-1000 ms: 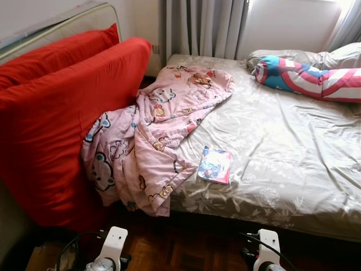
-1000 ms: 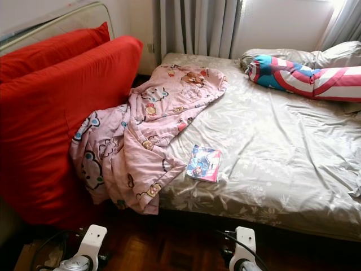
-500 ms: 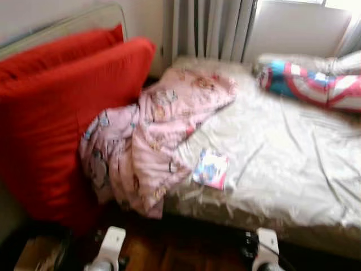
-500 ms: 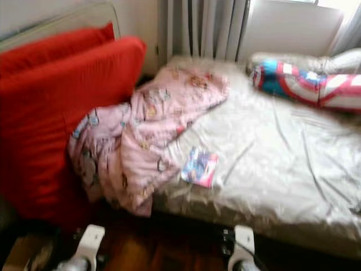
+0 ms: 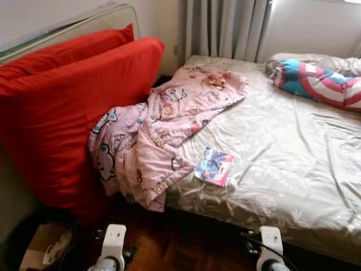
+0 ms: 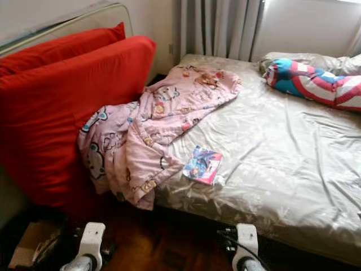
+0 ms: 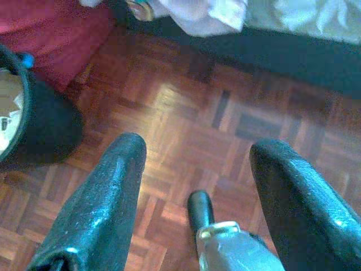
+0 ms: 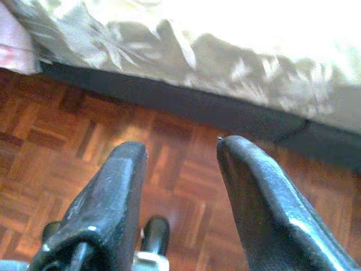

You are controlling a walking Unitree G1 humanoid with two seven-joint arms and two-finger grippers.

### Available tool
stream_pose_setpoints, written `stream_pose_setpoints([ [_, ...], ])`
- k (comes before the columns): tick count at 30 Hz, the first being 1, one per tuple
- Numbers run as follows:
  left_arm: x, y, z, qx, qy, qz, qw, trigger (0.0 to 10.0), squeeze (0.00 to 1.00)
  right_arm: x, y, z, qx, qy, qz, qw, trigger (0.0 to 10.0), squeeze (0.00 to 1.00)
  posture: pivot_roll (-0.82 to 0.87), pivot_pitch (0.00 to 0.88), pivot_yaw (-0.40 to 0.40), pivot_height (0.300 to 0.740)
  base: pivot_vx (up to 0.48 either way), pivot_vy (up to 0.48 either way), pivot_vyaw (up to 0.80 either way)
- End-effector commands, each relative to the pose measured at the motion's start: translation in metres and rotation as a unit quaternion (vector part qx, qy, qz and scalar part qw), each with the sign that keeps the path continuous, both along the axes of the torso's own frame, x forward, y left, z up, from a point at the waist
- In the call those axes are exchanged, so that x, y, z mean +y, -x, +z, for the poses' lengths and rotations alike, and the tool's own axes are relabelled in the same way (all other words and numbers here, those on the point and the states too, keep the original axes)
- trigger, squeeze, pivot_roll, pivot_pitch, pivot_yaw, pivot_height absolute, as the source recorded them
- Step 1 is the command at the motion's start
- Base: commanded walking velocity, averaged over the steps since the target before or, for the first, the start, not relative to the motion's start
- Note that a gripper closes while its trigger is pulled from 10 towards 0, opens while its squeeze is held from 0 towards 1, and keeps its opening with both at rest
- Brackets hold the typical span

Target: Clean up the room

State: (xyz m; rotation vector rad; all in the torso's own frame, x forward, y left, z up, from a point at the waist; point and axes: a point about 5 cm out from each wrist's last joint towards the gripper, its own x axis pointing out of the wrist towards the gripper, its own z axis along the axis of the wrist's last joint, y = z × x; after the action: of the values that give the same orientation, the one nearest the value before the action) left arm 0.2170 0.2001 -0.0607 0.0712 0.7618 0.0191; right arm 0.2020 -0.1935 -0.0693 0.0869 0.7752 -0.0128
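Fingers (image 7: 107, 209) of both arms spread wide, empty, low over parquet floor (image 7: 186, 107) beside bed (image 5: 293, 152).

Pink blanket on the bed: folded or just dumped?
Dumped, not folded. The pink blanket lies crumpled across the corner of the bed, one end hanging over the edge toward the floor beside the red cushions.
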Motion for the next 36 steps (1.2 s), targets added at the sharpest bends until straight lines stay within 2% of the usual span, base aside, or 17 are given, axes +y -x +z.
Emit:
stream_pose_setpoints([
  [1,0.000,0.002,-0.001,-0.004,0.008,0.006,1.000,10.0,0.00,0.001,-0.004,0.003,-0.016,0.007,0.013,1.000,10.0,0.00,-0.02,0.000,-0.005,0.740,0.000,0.000,0.00],
  [3,0.000,0.001,0.000,-0.011,0.008,0.004,1.000,10.0,0.00,0.001,-0.006,0.005,-0.027,0.014,0.027,0.999,10.0,0.00,-0.02,0.000,-0.005,0.740,0.000,0.000,0.00],
  [6,-0.001,-0.002,0.004,-0.040,0.013,0.009,0.999,10.0,0.00,-0.001,-0.008,0.009,-0.059,0.003,-0.016,0.998,10.0,0.00,-0.01,0.000,-0.016,0.740,0.000,0.000,0.00],
  [14,-0.005,-0.008,0.010,-0.084,0.020,0.014,0.996,10.0,0.00,-0.008,-0.007,0.010,-0.078,-0.009,-0.085,0.993,10.0,0.00,-0.02,0.000,-0.041,0.740,0.000,0.000,0.00],
  [20,-0.006,-0.010,0.014,-0.106,0.027,0.017,0.994,10.0,0.00,-0.011,-0.010,0.014,-0.097,0.010,-0.077,0.992,10.0,0.00,-0.02,0.000,-0.048,0.740,0.000,0.000,0.00],
  [24,-0.008,-0.012,0.015,-0.115,0.030,0.012,0.993,10.0,0.00,-0.011,-0.012,0.017,-0.116,0.004,-0.079,0.990,10.0,0.00,-0.03,0.000,-0.055,0.740,0.000,0.000,0.00],
  [27,-0.009,-0.013,0.016,-0.119,0.027,0.004,0.993,10.0,0.00,-0.012,-0.015,0.020,-0.122,0.027,-0.044,0.991,10.0,0.00,-0.03,0.000,-0.055,0.740,0.000,0.000,0.00],
  [36,-0.008,-0.013,0.018,-0.130,0.026,0.012,0.991,10.0,0.00,-0.011,-0.014,0.019,-0.119,0.017,-0.046,0.992,10.0,0.00,-0.02,0.000,-0.051,0.740,0.000,0.000,0.00],
])
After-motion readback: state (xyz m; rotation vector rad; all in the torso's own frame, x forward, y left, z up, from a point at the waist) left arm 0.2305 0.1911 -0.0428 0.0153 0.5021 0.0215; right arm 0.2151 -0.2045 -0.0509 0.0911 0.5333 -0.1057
